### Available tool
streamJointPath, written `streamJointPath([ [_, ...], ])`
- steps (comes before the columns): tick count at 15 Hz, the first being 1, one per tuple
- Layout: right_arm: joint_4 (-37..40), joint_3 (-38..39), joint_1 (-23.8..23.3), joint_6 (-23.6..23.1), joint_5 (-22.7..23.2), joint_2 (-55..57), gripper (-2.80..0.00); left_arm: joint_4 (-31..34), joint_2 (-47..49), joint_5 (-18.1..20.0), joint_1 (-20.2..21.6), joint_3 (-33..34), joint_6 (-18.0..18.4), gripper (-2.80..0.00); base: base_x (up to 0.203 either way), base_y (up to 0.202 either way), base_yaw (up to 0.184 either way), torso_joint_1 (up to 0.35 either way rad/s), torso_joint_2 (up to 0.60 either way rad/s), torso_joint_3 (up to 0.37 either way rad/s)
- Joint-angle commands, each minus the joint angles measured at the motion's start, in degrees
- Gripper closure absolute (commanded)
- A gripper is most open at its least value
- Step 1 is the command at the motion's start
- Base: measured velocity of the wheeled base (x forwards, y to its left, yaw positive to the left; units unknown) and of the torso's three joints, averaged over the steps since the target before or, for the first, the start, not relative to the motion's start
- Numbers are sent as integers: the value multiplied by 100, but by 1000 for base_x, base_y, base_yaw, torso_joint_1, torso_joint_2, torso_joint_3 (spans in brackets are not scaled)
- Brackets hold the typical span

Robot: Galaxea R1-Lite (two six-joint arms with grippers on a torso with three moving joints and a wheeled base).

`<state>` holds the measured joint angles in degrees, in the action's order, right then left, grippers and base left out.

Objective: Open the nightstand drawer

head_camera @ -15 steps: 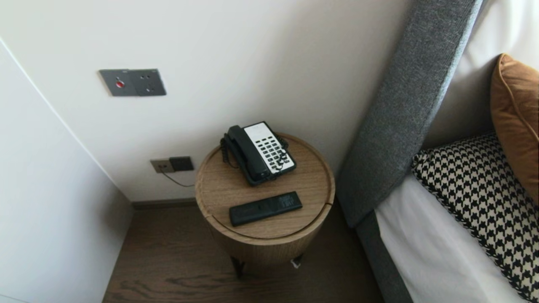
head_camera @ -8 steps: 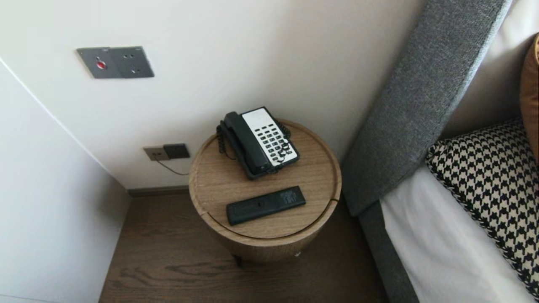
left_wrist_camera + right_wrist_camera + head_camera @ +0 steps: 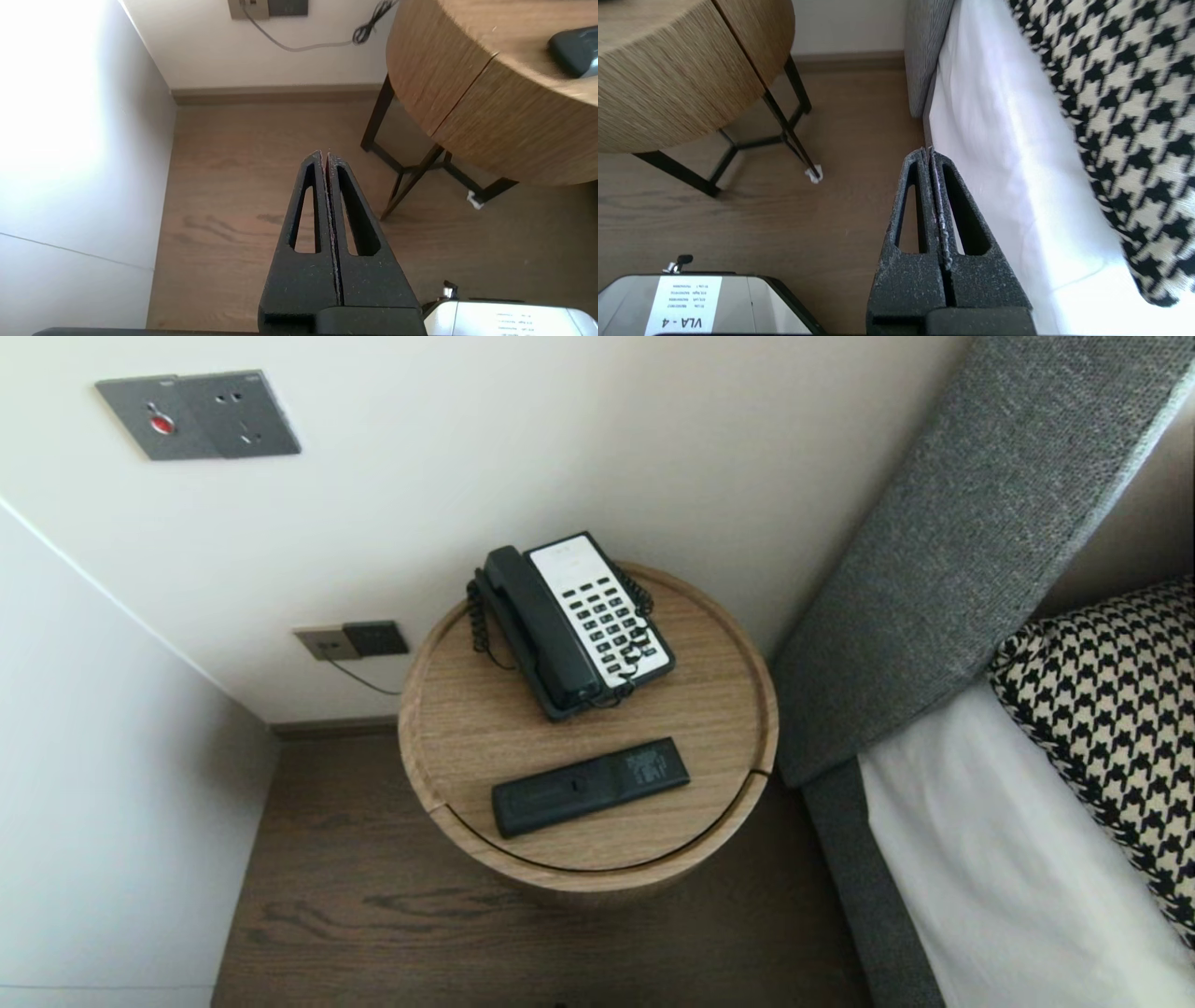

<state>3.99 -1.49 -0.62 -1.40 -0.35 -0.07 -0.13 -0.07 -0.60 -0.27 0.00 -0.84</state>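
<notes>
A round wooden bedside table [image 3: 448, 728] carries a black and white desk telephone [image 3: 574, 621] at the back and a black remote control [image 3: 590, 786] lying flat near the front. Neither arm shows in the head view. My left gripper [image 3: 325, 154] is shut and empty, hanging over the wood floor beside the table's drum [image 3: 467, 98], where the remote's end [image 3: 574, 49] shows. My right gripper [image 3: 928, 150] is also shut and empty, low beside the white bed sheet [image 3: 1008, 154] and the table's black legs [image 3: 784, 126].
A grey upholstered headboard [image 3: 971, 541] and a bed with a houndstooth pillow [image 3: 1111, 709] stand on the right. A white wall panel [image 3: 103, 784] closes the left. Wall sockets [image 3: 350, 639] with a cable sit behind the table. My white base [image 3: 691, 303] is low in front.
The whole head view has shifted: the table now sits nearer and more from above, and the orange cushion has left the picture. The camera moved; phone and remote lie as before.
</notes>
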Motion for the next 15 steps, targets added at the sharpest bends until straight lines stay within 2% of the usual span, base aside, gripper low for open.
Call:
streamJointPath([
  [1, -1, -1, 1, -1, 0, -19, 0, -4, 7, -2, 0, 0, -1, 0, 0, 0, 0, 4, 5, -197],
  [6, -3, -1, 1, -1, 0, -19, 0, 5, 7, -11, 0, 0, -13, 0, 0, 0, 0, 4, 2, -165],
  [15, 5, -1, 1, -9, 0, -19, 0, -4, 7, -11, 0, 0, 50, 0, 0, 0, 0, 0, 0, -5],
])
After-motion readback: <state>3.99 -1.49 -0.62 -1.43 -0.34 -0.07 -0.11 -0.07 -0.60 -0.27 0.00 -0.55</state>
